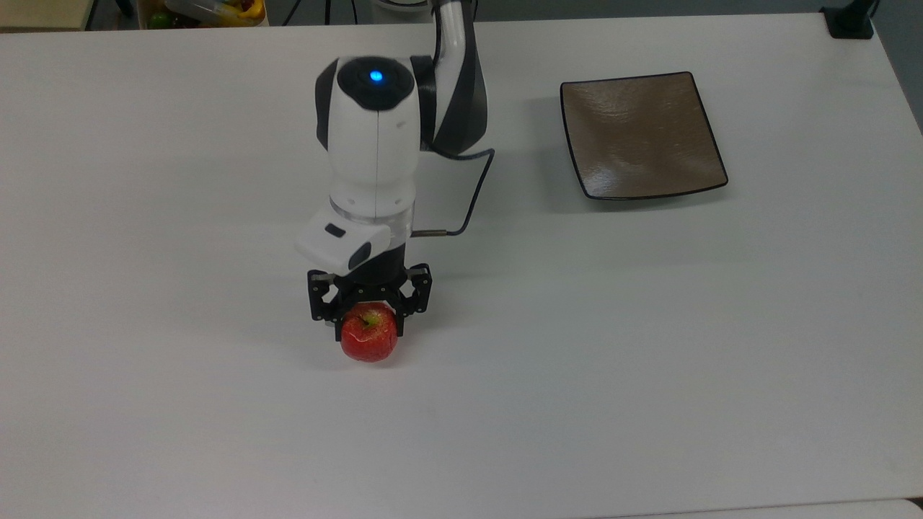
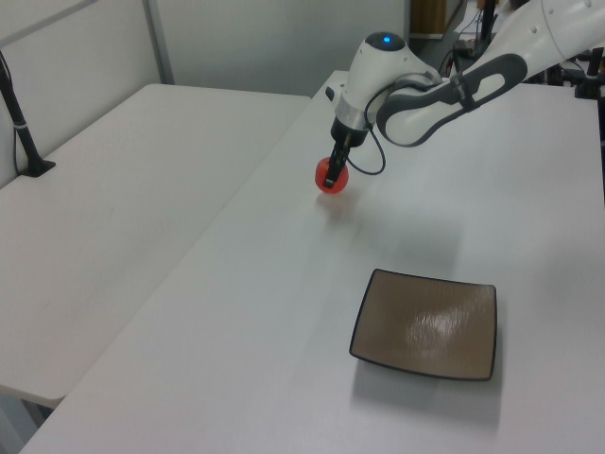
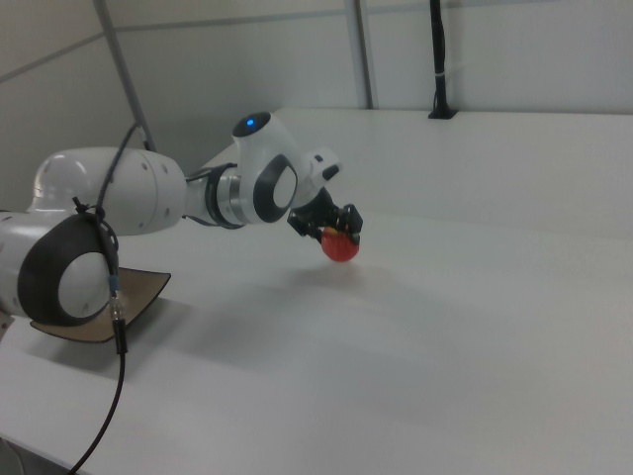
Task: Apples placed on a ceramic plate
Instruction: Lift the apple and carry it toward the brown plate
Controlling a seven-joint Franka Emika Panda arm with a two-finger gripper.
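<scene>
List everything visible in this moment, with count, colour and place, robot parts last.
small round red apple: one, red with a yellow-green stem patch, held in the gripper, slightly above the table in the right view.
square glossy brown ceramic plate: one, brown-taupe with a black rim, empty, at the top view's upper right.
white table: one, white, under everything.
container of colourful items: one, yellow and red contents, beyond the table's far edge at the top view's upper left.
black post: one, at the table's far edge in the right view.
robot arm: one, white and black, blue light on top.
gripper: one, black, shut on the apple.
</scene>
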